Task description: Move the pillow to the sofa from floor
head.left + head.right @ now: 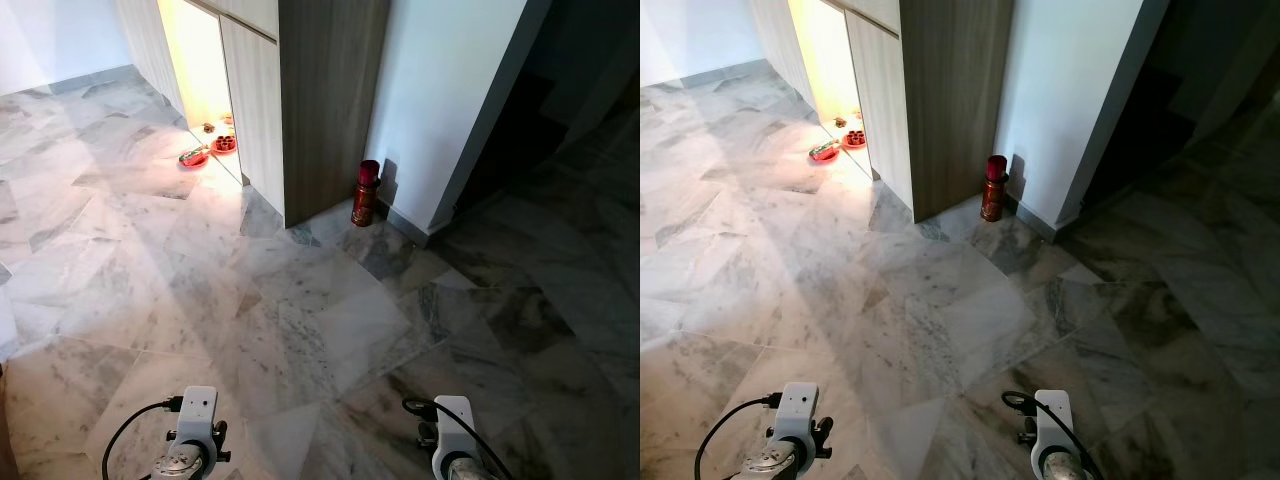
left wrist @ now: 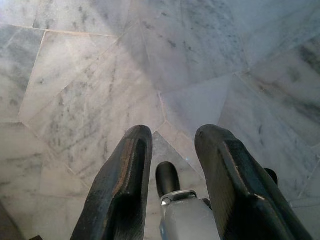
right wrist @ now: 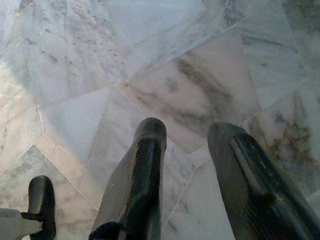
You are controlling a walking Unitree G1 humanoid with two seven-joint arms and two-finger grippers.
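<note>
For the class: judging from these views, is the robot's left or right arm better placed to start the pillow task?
Neither yet. The left gripper and right gripper both hang low and open over bare marble floor, holding nothing. Ahead stand a wooden cabinet and a red canister; walking likely comes first.

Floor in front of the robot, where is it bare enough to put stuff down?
The marble floor is bare from both arms up to the wooden cabinet. It is crowded only by the red bottle at the wall corner and the red dishes by the lit opening.
</note>
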